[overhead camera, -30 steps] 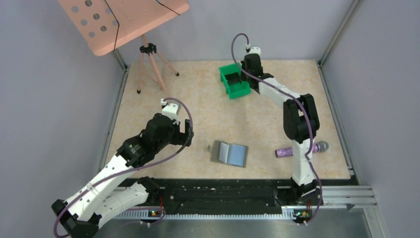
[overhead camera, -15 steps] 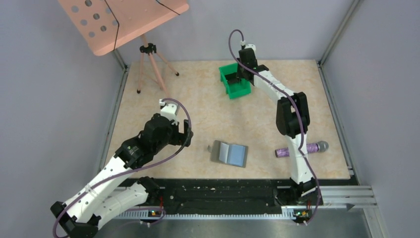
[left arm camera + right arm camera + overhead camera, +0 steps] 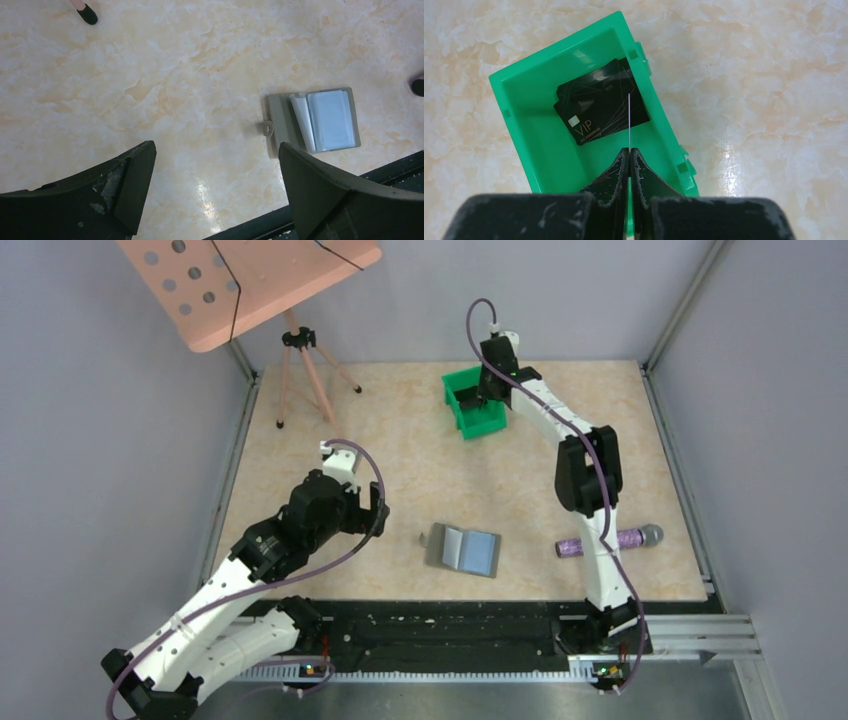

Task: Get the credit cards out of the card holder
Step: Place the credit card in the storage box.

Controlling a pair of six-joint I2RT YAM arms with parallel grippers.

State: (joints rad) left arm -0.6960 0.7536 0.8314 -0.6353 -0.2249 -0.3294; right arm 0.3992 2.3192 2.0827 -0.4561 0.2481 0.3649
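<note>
A card [image 3: 629, 120] is pinched edge-on by the right pincer [image 3: 629, 150] above the bin [image 3: 524, 150], so release is judged next; the holder [image 3: 463, 550] lies open at lower centre, the left pincer [image 3: 216, 150] spread.

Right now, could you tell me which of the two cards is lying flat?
The black VIP card in the green bin; the other card stands edge-on, pinched by the right gripper.

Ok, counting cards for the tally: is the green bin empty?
No, a black VIP card lies flat inside the green bin.
</note>
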